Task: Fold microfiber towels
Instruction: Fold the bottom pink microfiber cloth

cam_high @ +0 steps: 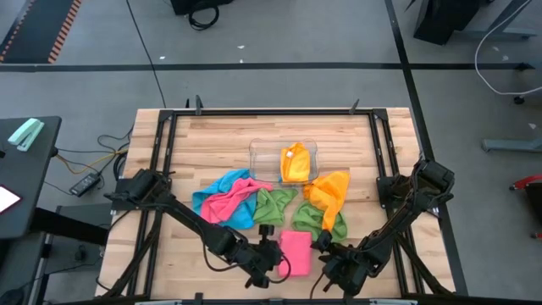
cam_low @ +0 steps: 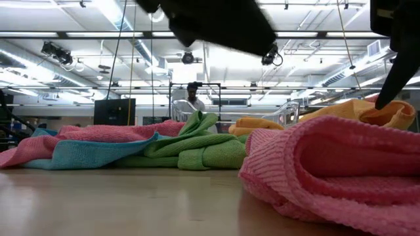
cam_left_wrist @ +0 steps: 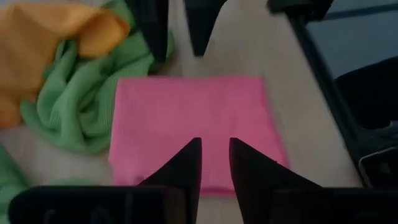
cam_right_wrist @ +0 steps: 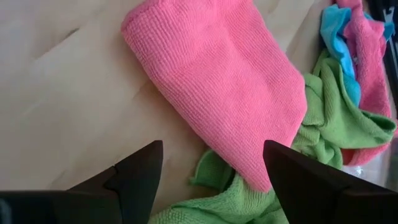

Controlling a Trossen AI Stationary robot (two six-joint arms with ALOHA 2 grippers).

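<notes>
Looking down from high, the folded pink towel (cam_high: 295,252) lies flat near the table's (cam_high: 212,140) 6 o'clock edge. The left gripper (cam_high: 273,255) sits at its 9 o'clock side, the right gripper (cam_high: 332,257) at 3 o'clock. Bare wood stays free toward 12 o'clock.

Low view: the pink towel (cam_low: 335,170) bulges close by, with open wood in front.

Left wrist: fingers (cam_left_wrist: 186,165) slightly apart over the towel's (cam_left_wrist: 193,127) edge, holding nothing.

Right wrist: fingers (cam_right_wrist: 140,171) spread wide, empty, beside the pink towel (cam_right_wrist: 224,87) and a green towel (cam_right_wrist: 336,121).
</notes>
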